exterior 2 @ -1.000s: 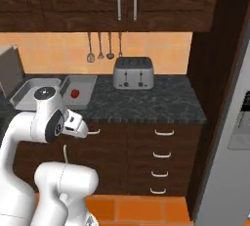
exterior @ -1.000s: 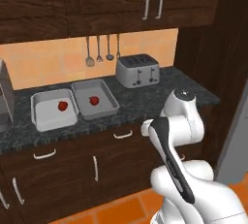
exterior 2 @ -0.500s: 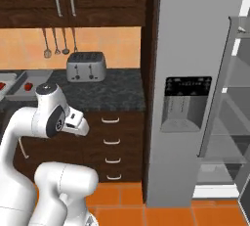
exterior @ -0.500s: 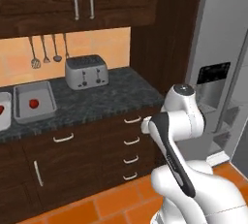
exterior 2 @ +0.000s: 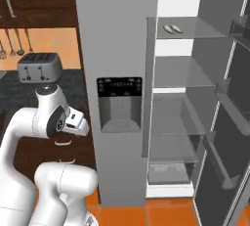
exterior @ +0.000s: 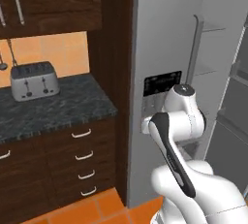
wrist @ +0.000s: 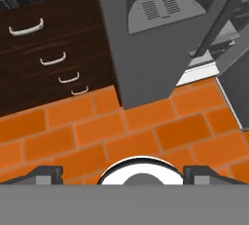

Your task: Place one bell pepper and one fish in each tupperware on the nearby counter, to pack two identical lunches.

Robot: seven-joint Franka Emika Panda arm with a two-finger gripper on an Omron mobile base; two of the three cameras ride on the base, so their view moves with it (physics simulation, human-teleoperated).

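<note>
On the top shelf of the open fridge point(exterior 2: 195, 34) lie two fish point(exterior 2: 172, 29), side by side. My guess: bring the base square to that shelf before reaching, then lift one fish at a time. Hand point(wrist: 124, 174) points at the orange floor point(wrist: 97, 126), tips apart, empty. One toaster point(exterior: 34, 81) on the table point(exterior: 63, 104)

You see two pale slim fish point(exterior 2: 172, 29) lying side by side on the open fridge's top shelf point(exterior 2: 195, 34), dark speckled counter point(exterior: 58, 109) alongside.
</note>
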